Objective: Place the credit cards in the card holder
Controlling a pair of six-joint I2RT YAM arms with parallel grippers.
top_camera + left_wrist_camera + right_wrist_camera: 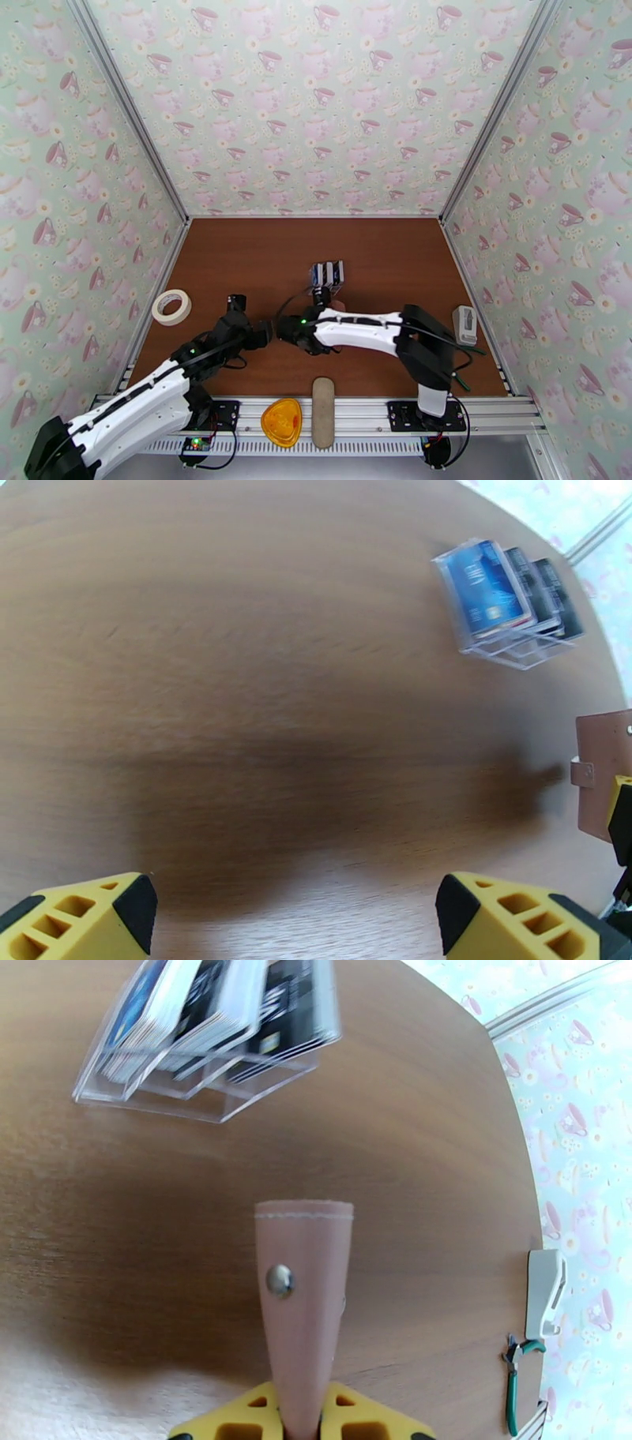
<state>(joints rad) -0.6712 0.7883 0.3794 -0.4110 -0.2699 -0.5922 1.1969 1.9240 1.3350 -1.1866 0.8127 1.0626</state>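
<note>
Evidently unloaded: black, white and blue plastic credit cards (237, 1007) sat at twelve o'clock from the pale pink card holder (304, 1291) pinched in the right hand (304, 1422); the left hand (292, 910) gaped wide.

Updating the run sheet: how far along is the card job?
Nothing loaded yet: the cards stand in the clear rack. In hand: right gripper shut on the pink card holder, near the rack; left gripper open and empty. Left: pull each card and slide it into the holder.
</note>
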